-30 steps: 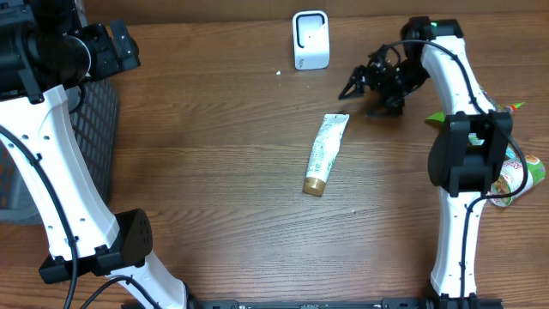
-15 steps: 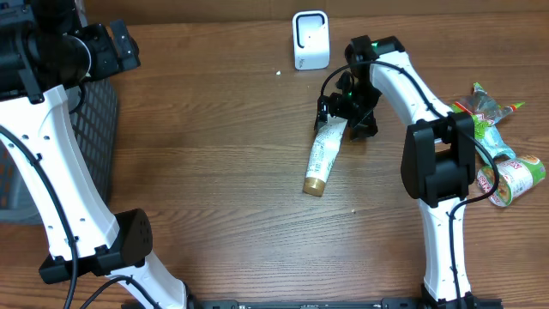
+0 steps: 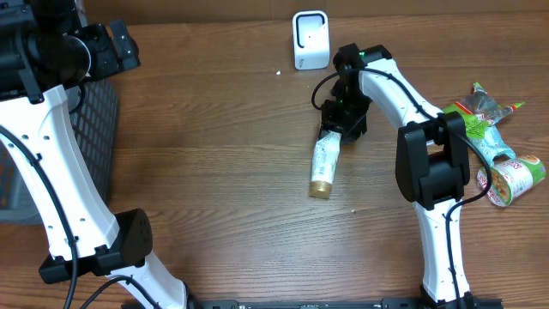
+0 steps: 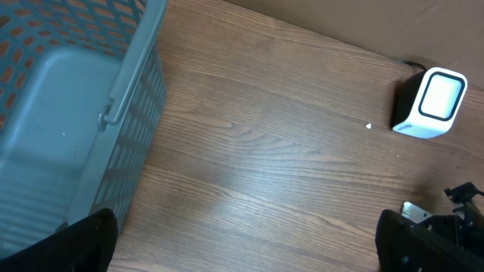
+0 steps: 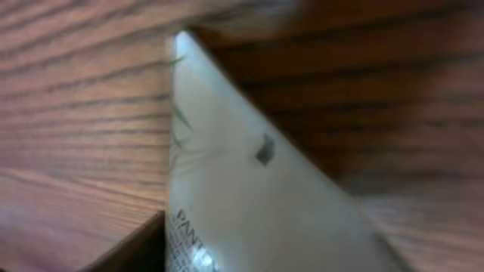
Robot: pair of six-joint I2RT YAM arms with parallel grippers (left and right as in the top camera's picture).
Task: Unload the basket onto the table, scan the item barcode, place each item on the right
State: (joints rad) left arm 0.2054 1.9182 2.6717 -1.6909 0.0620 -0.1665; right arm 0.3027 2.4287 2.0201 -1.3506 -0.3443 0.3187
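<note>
While the overhead view takes in the whole table (image 3: 214, 172), it hides the fine detail at the right gripper (image 3: 337, 127), which sits low over the flat crimped end of the tube (image 3: 323, 161). The tube lies on the wood near the middle, its brown cap pointing toward the near edge and its crimped end toward the scanner (image 3: 310, 39), which stands upright at the far edge, well apart from it. From above, the gripper's body covers its own fingers, so it cannot be told whether they pinch the tube or only flank it.

The right wrist view fills with the tube (image 5: 242, 204) at very close range: a white, blurred crimp corner with small dark print, lying on the wood grain. No finger can be made out clearly there, so that view does not settle the grip either.

The left wrist view shows the left gripper (image 4: 253, 253) plainly: its dark fingers (image 4: 91, 242) stand spread wide at the bottom corners with bare wood between them, holding nothing. It also shows the grey basket (image 4: 76, 113) at the left and the scanner (image 4: 431, 102) at the right, but only a bit of the tube.

Only the overhead view shows the green packets (image 3: 480, 120) and a cup (image 3: 515, 176) lying at the right edge
</note>
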